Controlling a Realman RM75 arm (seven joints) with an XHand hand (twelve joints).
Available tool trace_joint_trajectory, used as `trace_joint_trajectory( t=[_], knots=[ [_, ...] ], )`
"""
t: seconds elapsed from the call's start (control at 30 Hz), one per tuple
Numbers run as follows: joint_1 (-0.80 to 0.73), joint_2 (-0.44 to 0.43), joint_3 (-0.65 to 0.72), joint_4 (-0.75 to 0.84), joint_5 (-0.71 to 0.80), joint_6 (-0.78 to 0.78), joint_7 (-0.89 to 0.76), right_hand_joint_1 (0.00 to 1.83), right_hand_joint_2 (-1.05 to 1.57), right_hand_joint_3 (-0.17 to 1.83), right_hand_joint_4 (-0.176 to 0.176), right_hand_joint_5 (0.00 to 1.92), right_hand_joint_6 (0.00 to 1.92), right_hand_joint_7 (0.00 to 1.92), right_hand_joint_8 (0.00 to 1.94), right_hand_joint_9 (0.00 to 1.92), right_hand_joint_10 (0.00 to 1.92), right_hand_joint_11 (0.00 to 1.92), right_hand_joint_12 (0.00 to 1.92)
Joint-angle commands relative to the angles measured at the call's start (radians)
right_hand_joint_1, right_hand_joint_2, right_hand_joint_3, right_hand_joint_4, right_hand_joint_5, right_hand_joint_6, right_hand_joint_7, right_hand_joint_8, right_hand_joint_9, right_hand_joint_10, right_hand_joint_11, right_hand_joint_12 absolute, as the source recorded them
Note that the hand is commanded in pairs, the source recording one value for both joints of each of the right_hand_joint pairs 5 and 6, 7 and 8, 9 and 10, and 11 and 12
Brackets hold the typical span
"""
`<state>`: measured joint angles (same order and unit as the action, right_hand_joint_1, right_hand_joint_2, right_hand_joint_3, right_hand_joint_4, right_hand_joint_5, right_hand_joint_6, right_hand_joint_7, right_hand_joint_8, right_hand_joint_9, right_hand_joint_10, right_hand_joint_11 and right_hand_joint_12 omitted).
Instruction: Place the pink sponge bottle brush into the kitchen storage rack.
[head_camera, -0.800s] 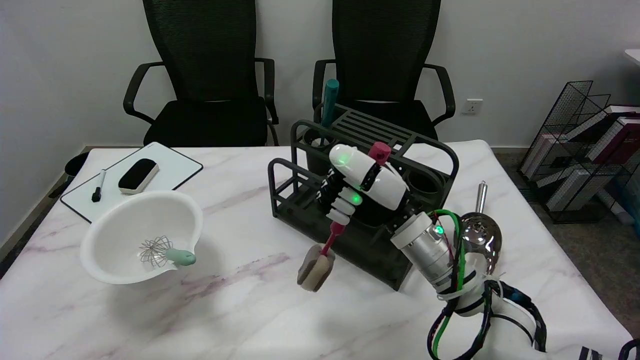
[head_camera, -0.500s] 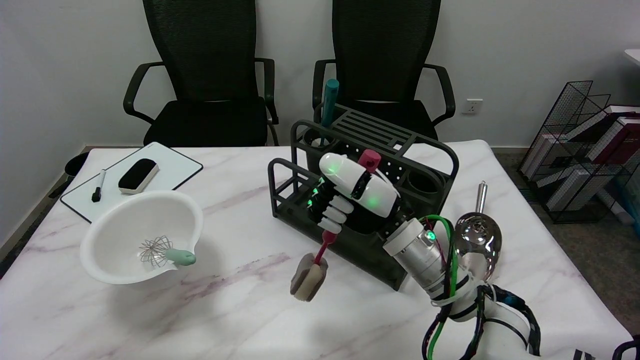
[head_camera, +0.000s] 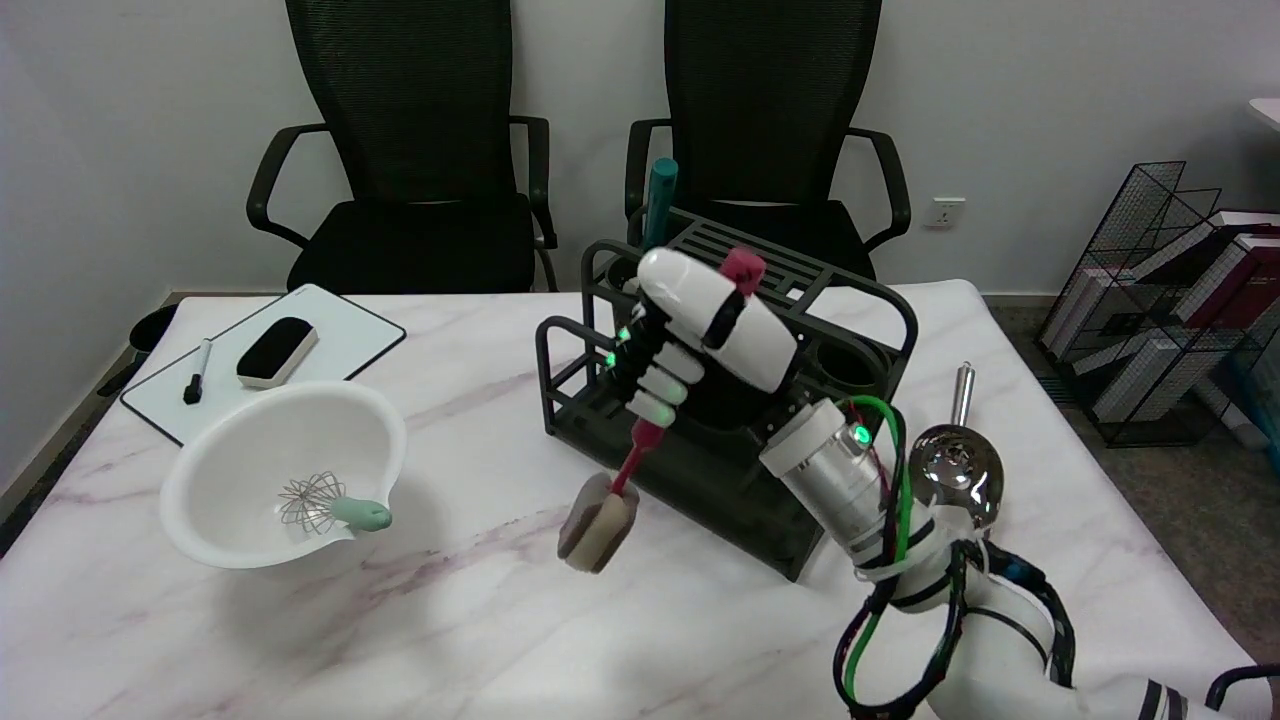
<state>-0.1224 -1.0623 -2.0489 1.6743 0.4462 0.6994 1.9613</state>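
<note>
Since the earlier frames the robot hand (head_camera: 700, 335) has risen and drifted left, carrying the brush (head_camera: 640, 450) with it, so the sponge head now hangs higher and further left, clear of the surface (head_camera: 480, 620). Its fingers are wrapped around the pink handle, hiding the middle of it; only the pink cap at the top and a short stretch of stem below the fingers show. The sponge head is a soft, rounded block that reads grey-brown here, tilted down to the left in front of the rack (head_camera: 720, 400). That rack is dark metal with rounded bars, a slatted top and round cups; the hand and white forearm cover its middle, so its centre compartments cannot be made out. A teal handle (head_camera: 660, 200) stands in the far left cup. Right of the rack lies a shiny steel scoop (head_camera: 960, 470), partly behind the arm's cables. At left, a smooth white bowl (head_camera: 285, 470) holds a wire whisk (head_camera: 330, 505) with a pale green handle, and behind it a whiteboard (head_camera: 330, 345) carries an eraser (head_camera: 277, 350) and a marker (head_camera: 198, 372).
</note>
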Motion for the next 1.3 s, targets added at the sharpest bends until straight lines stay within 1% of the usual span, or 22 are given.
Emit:
trace_joint_trajectory(
  t=[0.03,0.2,0.37,0.47,0.6,0.7,0.9,1.13,1.2,1.3],
  knots=[
    [0.213,0.005,0.12,0.15,0.045,-0.222,0.061,1.02,1.57,0.62,0.0,1.92,1.92,1.92,1.92,1.92,1.92,1.89,1.89],
    [0.251,0.008,0.16,0.107,0.11,-0.236,0.063,1.02,1.57,0.62,0.0,1.92,1.92,1.92,1.92,1.92,1.92,1.9,1.9],
    [0.298,0.026,0.237,0.033,0.098,-0.256,0.044,1.02,1.57,0.59,0.0,1.92,1.92,1.92,1.92,1.92,1.92,1.91,1.91],
    [0.292,0.051,0.319,0.022,0.032,-0.274,0.004,1.02,1.57,0.64,0.0,1.92,1.92,1.92,1.92,1.92,1.92,1.92,1.92],
    [0.243,0.107,0.443,0.07,0.001,-0.329,0.003,1.03,1.57,0.69,0.0,1.92,1.92,1.92,1.92,1.92,1.92,1.92,1.92],
    [0.194,0.123,0.536,0.096,0.014,-0.328,0.012,1.03,1.57,0.7,0.0,1.92,1.92,1.92,1.92,1.92,1.92,1.92,1.92],
    [0.101,0.116,0.711,0.125,0.029,-0.325,0.006,1.03,1.57,0.7,0.0,1.92,1.92,1.92,1.92,1.92,1.92,1.92,1.92],
    [0.01,0.116,0.79,0.14,0.066,-0.318,0.014,1.03,1.57,0.7,0.0,1.92,1.92,1.92,1.92,1.92,1.92,1.92,1.92],
    [-0.031,0.109,0.859,0.165,0.06,-0.319,0.014,1.03,1.57,0.7,0.0,1.92,1.92,1.92,1.92,1.92,1.92,1.92,1.92],
    [-0.097,0.123,0.916,0.184,0.059,-0.322,0.012,1.03,1.57,0.69,0.0,1.92,1.92,1.92,1.92,1.92,1.92,1.92,1.92]
  ],
)
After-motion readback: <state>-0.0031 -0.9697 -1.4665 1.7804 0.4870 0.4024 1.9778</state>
